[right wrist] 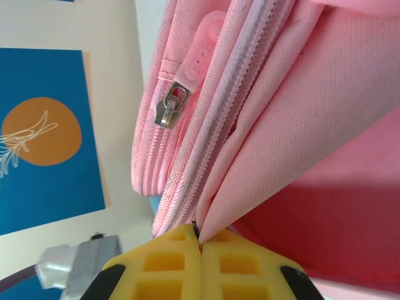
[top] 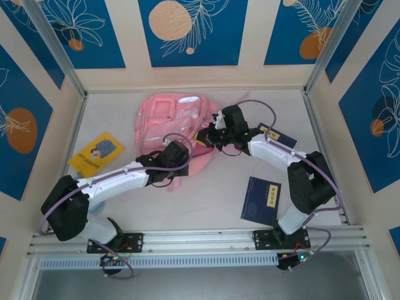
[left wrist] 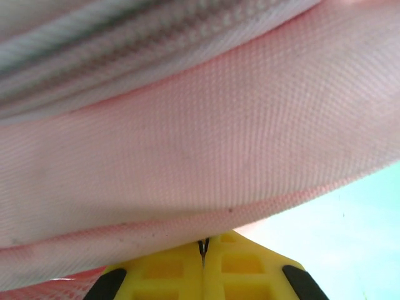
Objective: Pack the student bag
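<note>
White table (top: 206,200), blue-panelled walls (top: 194,31), pink student bag (top: 169,119)

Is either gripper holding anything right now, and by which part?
Both hold the backpack. The right gripper pinches a fabric fold beside the zipper; the left gripper is shut on an edge of its pink fabric.

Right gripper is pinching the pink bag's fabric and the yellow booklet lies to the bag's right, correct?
Not quite. The right gripper does pinch the student bag, but the yellow booklet lies to the bag's left, as the top external view shows.
</note>
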Controlling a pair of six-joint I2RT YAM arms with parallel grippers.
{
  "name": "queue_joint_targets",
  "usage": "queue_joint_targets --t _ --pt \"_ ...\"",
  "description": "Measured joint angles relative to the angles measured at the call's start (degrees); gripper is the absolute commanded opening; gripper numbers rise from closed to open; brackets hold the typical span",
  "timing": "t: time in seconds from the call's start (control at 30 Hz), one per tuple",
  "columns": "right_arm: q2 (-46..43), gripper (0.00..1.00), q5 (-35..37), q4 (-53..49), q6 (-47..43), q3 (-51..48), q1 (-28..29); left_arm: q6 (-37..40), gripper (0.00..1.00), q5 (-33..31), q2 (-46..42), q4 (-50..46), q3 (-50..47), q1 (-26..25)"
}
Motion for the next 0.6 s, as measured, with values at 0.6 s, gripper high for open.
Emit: queue_joint_targets --t 0.6 --pt "-4.2 0.0 4.4 -5.2 -6.3 -7.0 -8.3 9.2 0.0 0.7 -1.4 -13.2 2.8 2.3"
